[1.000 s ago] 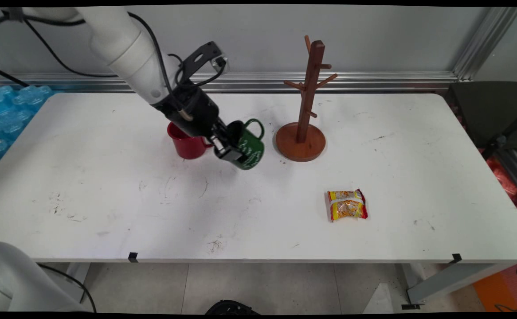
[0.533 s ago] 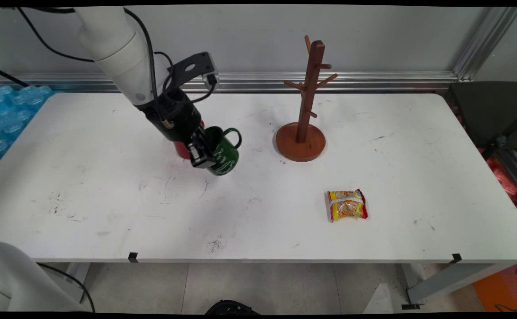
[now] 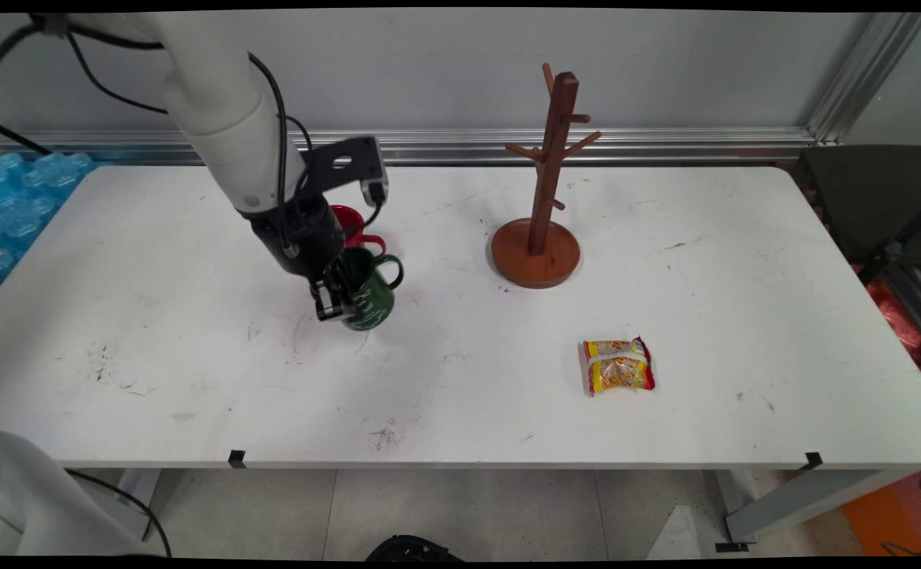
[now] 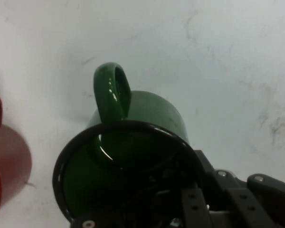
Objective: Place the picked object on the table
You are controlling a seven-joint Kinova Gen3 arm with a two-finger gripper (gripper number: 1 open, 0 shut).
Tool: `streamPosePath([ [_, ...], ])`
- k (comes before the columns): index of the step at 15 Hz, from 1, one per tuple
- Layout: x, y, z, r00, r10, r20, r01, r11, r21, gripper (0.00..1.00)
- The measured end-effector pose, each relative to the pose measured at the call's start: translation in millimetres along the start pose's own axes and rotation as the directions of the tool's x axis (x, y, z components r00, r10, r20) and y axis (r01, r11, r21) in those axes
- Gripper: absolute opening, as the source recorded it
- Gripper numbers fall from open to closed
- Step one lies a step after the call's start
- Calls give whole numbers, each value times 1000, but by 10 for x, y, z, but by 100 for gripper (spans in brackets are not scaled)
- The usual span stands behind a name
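My gripper [image 3: 336, 299] is shut on the rim of a green mug [image 3: 369, 294], one finger inside it and one outside. The mug is tilted and sits low over the table [image 3: 460, 379]; I cannot tell whether it touches. Its handle [image 3: 390, 270] points right. In the hand view the green mug [image 4: 133, 156] fills the centre with its black rim and handle [image 4: 111, 90] toward the top. A red mug [image 3: 347, 224] stands just behind the gripper, partly hidden by the wrist; the red mug [image 4: 2, 166] shows at the left edge of the hand view.
A wooden mug tree [image 3: 541, 182] stands on its round base right of centre. A yellow and red snack packet [image 3: 618, 366] lies nearer the front right. Blue plastic-wrapped items [image 3: 10, 205] sit beyond the table's left edge.
The gripper has carried the green mug left and toward the table's near side, lowering it. The red mug, partly hidden before, now shows behind the wrist.
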Motion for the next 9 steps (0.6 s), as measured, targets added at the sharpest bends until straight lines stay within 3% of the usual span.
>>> streamPosePath([
  [9,-7,-95,401,989,19,145,-25,999,37,0],
])
